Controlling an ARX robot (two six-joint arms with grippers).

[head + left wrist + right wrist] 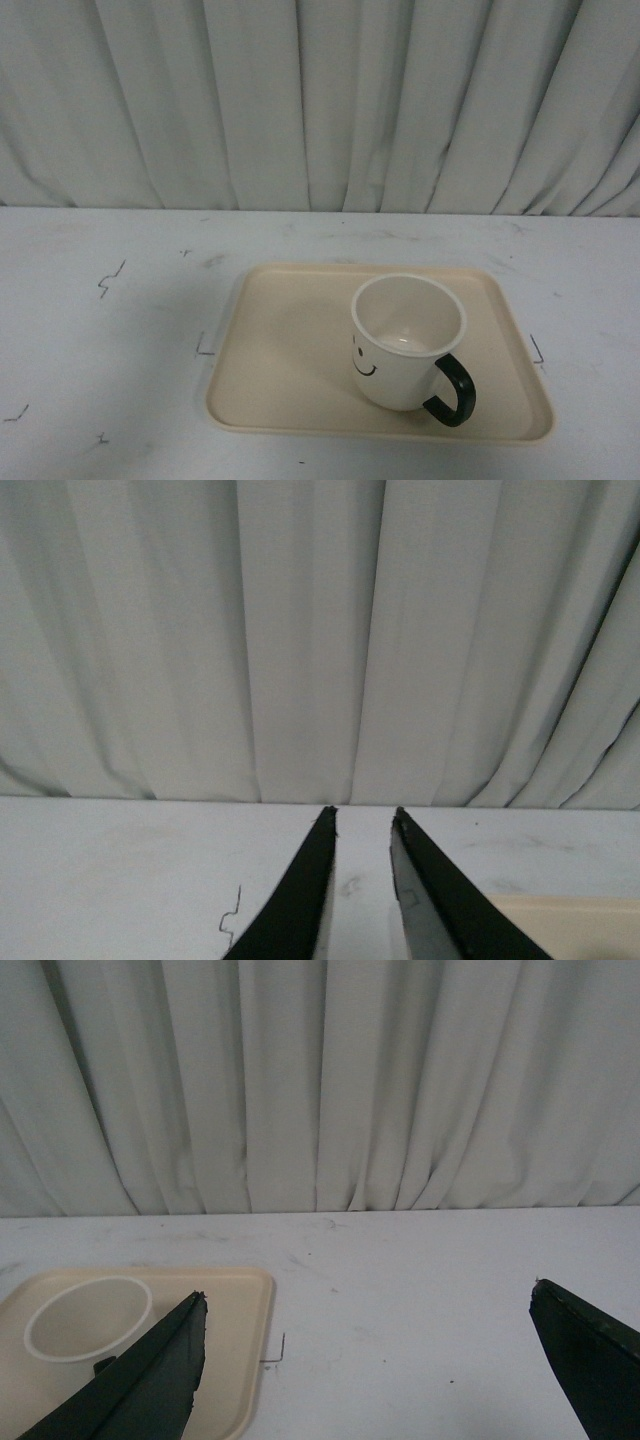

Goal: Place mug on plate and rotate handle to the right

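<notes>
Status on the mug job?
Left gripper narrowly open, right gripper wide open, both empty. Mug upright on plate, handle pointing right. Nothing blocking.

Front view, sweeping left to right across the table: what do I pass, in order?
Black scribble mark → plate, left rim → mug → handle → corner mark just past the plate's right rim.

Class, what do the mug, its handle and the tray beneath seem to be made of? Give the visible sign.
Mug: probably glazed ceramic or enamel; smooth cream-white body, faint sheen. Handle: likely the same with a glossy black coating; it catches light. Tray: probably matte plastic; even beige, moulded rounded corners, low rim.
</notes>
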